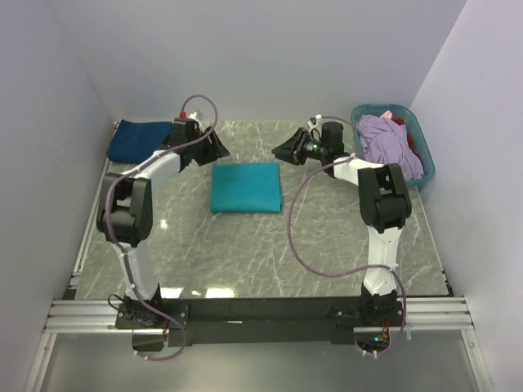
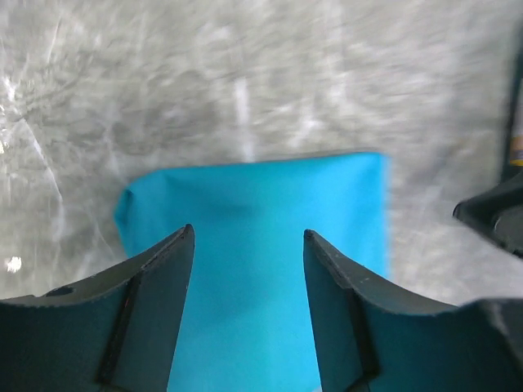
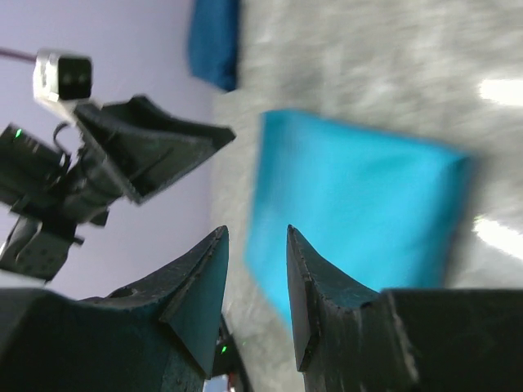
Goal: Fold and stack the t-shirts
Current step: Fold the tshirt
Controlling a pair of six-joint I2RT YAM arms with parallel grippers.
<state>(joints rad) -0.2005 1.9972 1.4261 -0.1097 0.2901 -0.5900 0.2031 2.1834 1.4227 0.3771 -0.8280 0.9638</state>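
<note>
Teal t-shirt (image 1: 245,186) lies folded into a flat rectangle near the middle of the worktop (image 1: 327,245), a little toward the far edge. Its cloth is plain and smooth, with straight edges. I judge it light, limp and quick to fall open, so I would pinch through all its layers at two corners of one folded edge, never in the middle. My left hand (image 2: 248,237) hovers above the shirt's far left part, fingers apart and empty. My right hand (image 3: 256,233) hangs off the shirt's far right corner, fingers narrowly parted, holding nothing. The navy t-shirt (image 1: 139,140) sits folded in the far left corner. The lavender t-shirt (image 1: 391,143) lies crumpled in the basket (image 1: 426,163) at the far right corner.
</note>
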